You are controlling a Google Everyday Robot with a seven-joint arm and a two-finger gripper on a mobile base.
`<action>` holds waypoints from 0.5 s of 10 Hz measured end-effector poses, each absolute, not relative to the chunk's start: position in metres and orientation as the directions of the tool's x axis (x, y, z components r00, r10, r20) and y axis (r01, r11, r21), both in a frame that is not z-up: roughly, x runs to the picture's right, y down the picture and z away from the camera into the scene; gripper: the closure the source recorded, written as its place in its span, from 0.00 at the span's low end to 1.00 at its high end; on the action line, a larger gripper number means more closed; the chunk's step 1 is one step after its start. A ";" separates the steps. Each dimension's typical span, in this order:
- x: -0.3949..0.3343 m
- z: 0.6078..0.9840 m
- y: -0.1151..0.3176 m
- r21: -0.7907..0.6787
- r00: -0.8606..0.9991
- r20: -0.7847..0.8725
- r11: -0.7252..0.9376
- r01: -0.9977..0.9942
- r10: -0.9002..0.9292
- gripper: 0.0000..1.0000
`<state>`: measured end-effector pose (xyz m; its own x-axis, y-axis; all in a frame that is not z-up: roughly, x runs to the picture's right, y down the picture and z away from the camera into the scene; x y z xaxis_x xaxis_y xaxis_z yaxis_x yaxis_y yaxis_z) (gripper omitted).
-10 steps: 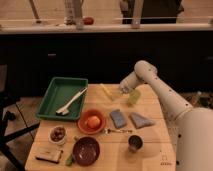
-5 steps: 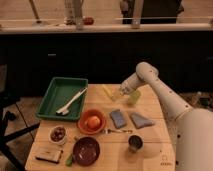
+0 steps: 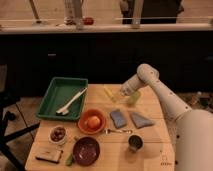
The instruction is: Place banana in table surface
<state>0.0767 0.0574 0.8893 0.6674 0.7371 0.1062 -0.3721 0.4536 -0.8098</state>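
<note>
The banana (image 3: pixel 109 93) is a small pale yellow piece lying on the wooden table surface (image 3: pixel 112 152), near its far edge, just right of the green tray (image 3: pixel 52 95). My gripper (image 3: pixel 122 92) is low over the table at the banana's right end, with the arm reaching in from the right. A translucent yellow-green cup (image 3: pixel 133 98) stands right beside the gripper, on its near right side. Whether the gripper touches the banana does not show.
The tray holds a white utensil (image 3: pixel 72 101). An orange bowl with a round orange fruit (image 3: pixel 92 121), a blue sponge (image 3: pixel 118 118), a grey cloth (image 3: pixel 139 120), a fork (image 3: pixel 117 131), a metal cup (image 3: pixel 135 143), a dark red bowl (image 3: pixel 86 150) and a small snack bowl (image 3: pixel 58 134) fill the table's middle and front.
The gripper has edged slightly right and down toward the table. The banana has shifted slightly right.
</note>
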 end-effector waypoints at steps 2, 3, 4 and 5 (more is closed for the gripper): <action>0.080 0.890 0.059 -0.810 0.666 0.107 0.453 -0.372 0.739 0.86; 0.082 0.891 0.061 -0.811 0.665 0.107 0.452 -0.372 0.740 0.86; 0.083 0.891 0.061 -0.812 0.664 0.107 0.451 -0.372 0.740 0.85; 0.084 0.892 0.062 -0.812 0.663 0.108 0.450 -0.372 0.741 0.81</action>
